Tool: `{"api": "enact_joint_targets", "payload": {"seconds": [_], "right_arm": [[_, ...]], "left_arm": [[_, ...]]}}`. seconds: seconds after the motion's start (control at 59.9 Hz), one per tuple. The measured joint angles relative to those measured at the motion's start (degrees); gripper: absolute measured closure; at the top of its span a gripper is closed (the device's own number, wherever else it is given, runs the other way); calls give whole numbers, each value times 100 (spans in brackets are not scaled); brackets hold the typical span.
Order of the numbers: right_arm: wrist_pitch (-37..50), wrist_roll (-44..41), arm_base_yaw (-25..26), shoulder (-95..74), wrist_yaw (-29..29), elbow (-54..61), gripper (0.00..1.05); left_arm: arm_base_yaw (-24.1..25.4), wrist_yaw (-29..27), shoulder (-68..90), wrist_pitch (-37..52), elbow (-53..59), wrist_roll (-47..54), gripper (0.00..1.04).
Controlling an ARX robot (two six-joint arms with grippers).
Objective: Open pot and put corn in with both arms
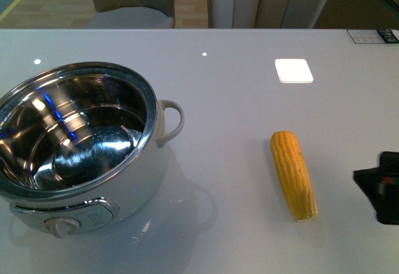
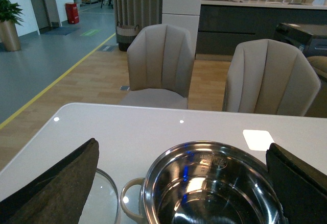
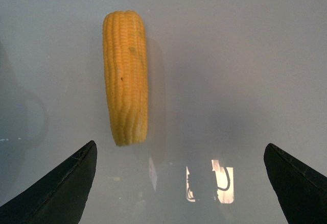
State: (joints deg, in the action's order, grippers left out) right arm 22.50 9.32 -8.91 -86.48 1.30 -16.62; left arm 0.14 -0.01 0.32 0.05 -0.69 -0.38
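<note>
The pot (image 1: 81, 140) stands open at the table's left, its shiny steel bowl empty and the dial knob (image 1: 62, 226) facing me. In the left wrist view the pot (image 2: 214, 193) lies just below my open left gripper (image 2: 181, 147), and a glass lid (image 2: 104, 198) rests flat on the table beside it. The corn (image 1: 293, 174) lies on the table to the right of the pot, apart from it. My right gripper (image 3: 180, 145) is open and empty, hovering above the table with the corn (image 3: 126, 76) ahead of its fingers. Only a black part of the right arm (image 1: 381, 186) shows in the front view.
Two beige chairs (image 2: 161, 66) stand behind the table's far edge (image 1: 199, 29). A bright square light reflection (image 1: 293, 70) lies on the glossy white tabletop. A label (image 1: 373, 35) sits at the far right corner.
</note>
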Motion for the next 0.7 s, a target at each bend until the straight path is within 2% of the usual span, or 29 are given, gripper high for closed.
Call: {"api": "enact_joint_targets", "payload": {"seconds": [0.067,0.217,0.701], "right_arm": [[361,-52,-118,-828,68,-282,9],[531,-57,-372,-2116,190,-815,9],[175,-50,-811,-3606,417,-2409,9]], "left_arm": [[0,0,0,0,0,0,7],[0,0,0,0,0,0,7],[0,-2,0,0,0,0,7]]}}
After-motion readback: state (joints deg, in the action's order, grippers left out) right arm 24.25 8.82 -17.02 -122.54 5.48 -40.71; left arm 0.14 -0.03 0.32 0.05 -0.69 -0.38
